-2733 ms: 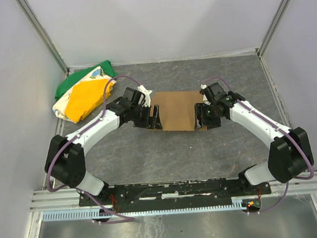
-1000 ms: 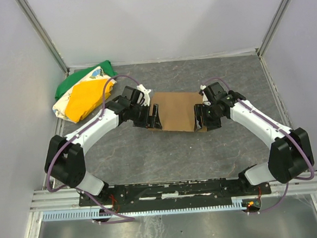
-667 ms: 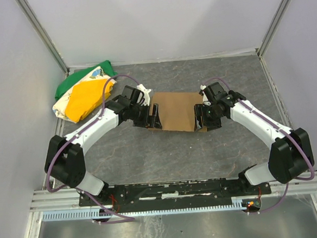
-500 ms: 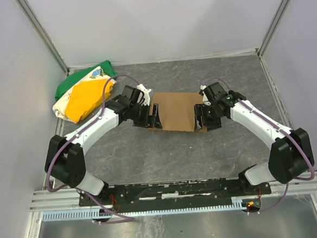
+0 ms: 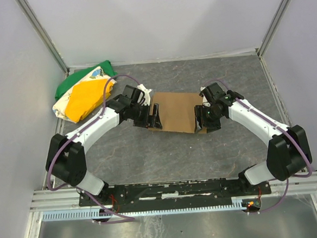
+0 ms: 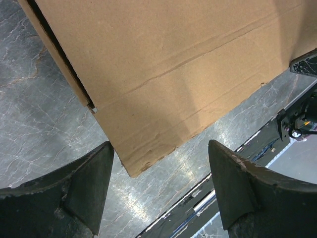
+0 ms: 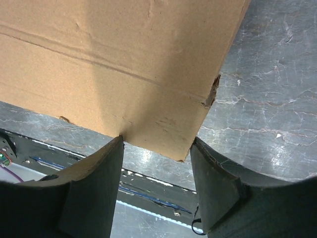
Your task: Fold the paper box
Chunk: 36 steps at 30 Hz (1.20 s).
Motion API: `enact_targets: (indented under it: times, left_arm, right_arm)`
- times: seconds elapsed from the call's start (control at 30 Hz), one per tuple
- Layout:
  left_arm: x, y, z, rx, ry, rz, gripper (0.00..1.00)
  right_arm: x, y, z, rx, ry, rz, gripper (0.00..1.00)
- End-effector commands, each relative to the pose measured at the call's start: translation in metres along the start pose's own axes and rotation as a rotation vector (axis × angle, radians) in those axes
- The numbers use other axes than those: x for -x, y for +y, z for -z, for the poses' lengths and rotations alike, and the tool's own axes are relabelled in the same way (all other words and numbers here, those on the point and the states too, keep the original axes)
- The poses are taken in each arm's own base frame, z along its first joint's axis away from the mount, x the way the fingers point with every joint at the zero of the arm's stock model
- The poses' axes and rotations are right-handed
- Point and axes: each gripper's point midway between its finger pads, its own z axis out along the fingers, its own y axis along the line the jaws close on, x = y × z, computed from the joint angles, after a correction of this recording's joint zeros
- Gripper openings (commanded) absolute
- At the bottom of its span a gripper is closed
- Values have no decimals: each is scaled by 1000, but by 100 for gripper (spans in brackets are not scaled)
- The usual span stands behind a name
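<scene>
Top external view: the box (image 5: 175, 110) is lying flat on the surface (image 5: 166, 151), mid-way between the two arms and showing one plain brown face. Its inside is not showing.

The left claw (image 5: 154, 117) is sitting at the box's left end, and the right claw (image 5: 201, 119) is sitting at its near right corner.

Left wrist view: the left claw (image 6: 161, 191) is standing wide apart. A corner of the box (image 6: 173, 64) is poking into the gap between the fingers (image 6: 84, 188), with grey surface (image 6: 39, 124) showing on both sides of it. A crease is running across the cardboard.

Right wrist view: the right claw (image 7: 156, 181) is also standing apart, straddling a corner of the box (image 7: 114, 64). The fingers (image 7: 94, 183) are reaching right up to the cardboard's edges. A small tear is showing on the right edge.

A green, yellow and white cloth bundle (image 5: 83, 94) is lying at the far left, well apart from the box.
</scene>
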Motion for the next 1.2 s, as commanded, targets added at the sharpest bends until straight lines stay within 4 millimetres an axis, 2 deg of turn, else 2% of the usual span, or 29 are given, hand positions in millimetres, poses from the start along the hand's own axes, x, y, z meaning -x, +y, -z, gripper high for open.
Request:
enact_targets:
  times: [0.0,0.3,0.67,1.17]
  left_arm:
    - [20,-18,9,-75,-47,-72,82]
    - [23,-24,13,-96,-49,-70,83]
    - [24,-26,18,-93,-48,-68,82]
    - [15,-17,13,-66,-9,-63,82]
  right_arm:
    - [14,18,12,63,-53,-8,64]
    - [14,34,17,138,-36,-10,65]
    - [14,36,28,140,-31,-4,65]
    - [6,33,14,141,6,-7,66]
